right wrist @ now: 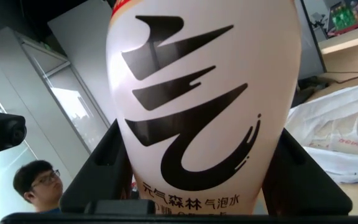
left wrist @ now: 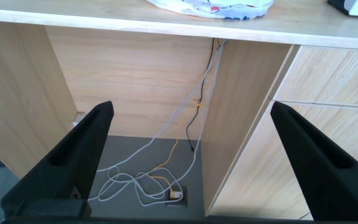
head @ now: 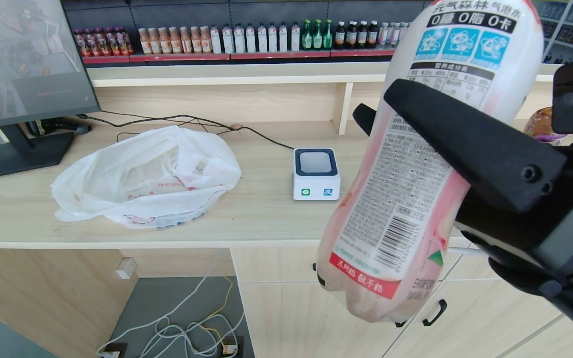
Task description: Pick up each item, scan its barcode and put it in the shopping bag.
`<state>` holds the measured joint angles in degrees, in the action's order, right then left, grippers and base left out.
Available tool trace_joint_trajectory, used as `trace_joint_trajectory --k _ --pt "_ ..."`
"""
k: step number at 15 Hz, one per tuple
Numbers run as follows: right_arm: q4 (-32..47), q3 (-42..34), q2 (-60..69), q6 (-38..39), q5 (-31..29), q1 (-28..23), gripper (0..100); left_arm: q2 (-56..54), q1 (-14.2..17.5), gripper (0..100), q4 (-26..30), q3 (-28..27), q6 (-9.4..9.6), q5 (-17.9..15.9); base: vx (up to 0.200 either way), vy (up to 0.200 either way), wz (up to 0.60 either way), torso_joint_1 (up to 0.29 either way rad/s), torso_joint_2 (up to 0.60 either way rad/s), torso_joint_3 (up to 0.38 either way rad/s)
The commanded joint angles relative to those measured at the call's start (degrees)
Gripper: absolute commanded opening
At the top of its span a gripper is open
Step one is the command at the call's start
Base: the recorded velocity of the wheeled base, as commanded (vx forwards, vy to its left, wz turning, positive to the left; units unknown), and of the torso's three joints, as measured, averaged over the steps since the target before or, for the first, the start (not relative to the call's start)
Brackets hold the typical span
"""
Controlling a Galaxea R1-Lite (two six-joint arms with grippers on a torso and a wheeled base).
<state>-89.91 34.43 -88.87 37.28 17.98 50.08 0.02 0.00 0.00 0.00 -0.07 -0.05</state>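
A pale wooden bench [head: 266, 219] runs across a shop, with a shelf of drink bottles [head: 237, 37] on the wall behind it and a dark monitor [head: 23, 64] at its left rear corner.

The right fingers [head: 465, 144] are closed on a pink and white bottle [head: 416, 164], one finger across its label and the other showing behind it. The bottle is held in the air, tilted, with its neck end up and to the right and its base down over the bench's front edge near the right end. Its barcode [head: 398, 241] faces the head camera.

The left fingers [left wrist: 79, 162] stand wide apart and hold nothing. They are in front of the bench, a little higher than its top, facing the open recess where loose cables [left wrist: 148, 186] lie on the floor.

The scanner [head: 316, 174], a small white box with its window facing up, sits mid-bench. The white shopping bag [head: 147, 179] lies open left of it, apart from it, near the front edge.
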Motion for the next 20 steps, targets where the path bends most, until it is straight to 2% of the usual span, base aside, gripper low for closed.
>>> trace_joint_trajectory --k 1,10,13,17,20 --pt "-0.1 -0.1 -0.3 -0.7 0.0 0.5 0 0.0 0.0 100 0.0 0.0 -0.01 0.0 0.000 0.000 0.00 0.000 0.00 0.000" --pt "-0.1 -1.8 2.1 -1.2 0.1 0.1 0 0.0 0.0 100 0.0 0.0 -0.01 0.0 0.000 0.000 0.00 0.000 0.00 0.000" --pt "-0.1 -3.8 3.2 -2.4 2.7 0.1 0 0.0 0.0 100 0.0 0.0 -0.01 0.0 0.000 0.000 0.00 0.000 0.00 0.000" --pt "-0.1 -11.2 1.8 -14.3 4.3 -2.1 0 0.0 0.0 100 0.0 0.0 0.07 0.0 0.000 0.000 0.00 0.000 0.00 0.000" --pt "-0.1 -15.0 1.9 -22.4 3.6 -5.8 0 0.0 0.0 100 0.0 0.0 -0.01 0.0 0.000 0.000 0.00 0.000 0.00 0.000"
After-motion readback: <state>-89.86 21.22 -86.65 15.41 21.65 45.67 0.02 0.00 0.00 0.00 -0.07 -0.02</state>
